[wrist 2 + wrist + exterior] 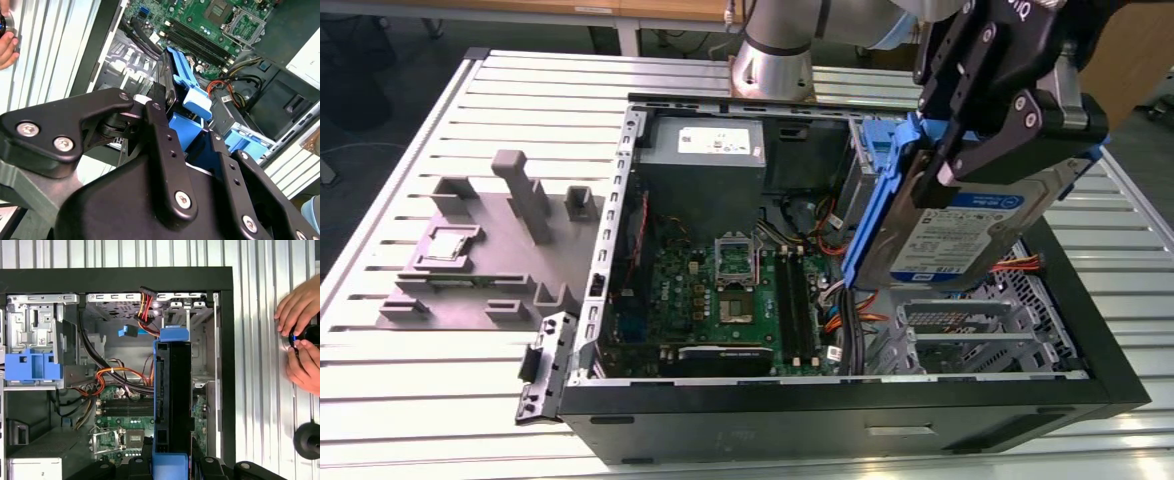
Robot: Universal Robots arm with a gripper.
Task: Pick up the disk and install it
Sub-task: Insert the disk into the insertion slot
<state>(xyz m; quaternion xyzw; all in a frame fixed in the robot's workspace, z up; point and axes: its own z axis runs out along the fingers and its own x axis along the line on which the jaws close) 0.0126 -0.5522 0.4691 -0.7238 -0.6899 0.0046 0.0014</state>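
1. The end effector (963, 160) is clenched on the disk (958, 235), gripping its two flat faces.
2. The disk hangs tilted over the open case (854, 412), above the case's drive cage (961, 335), with its label showing.
3. In the first wrist view the disk (172, 400) appears edge-on over the case's interior, blue bracket at both ends.
4. A person's hands (300, 340) are over the tabletop (255, 340), outside the case.

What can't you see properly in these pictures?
1. Exterior view: the tool covers the top of the disk and of its label.
2. Exterior view: the disk hides part of the metal cage under it.
3. First wrist view: the disk is edge-on, so its label faces away.
4. First wrist view: the person's hands are cut by the picture's edge; fingers cover what they hold.
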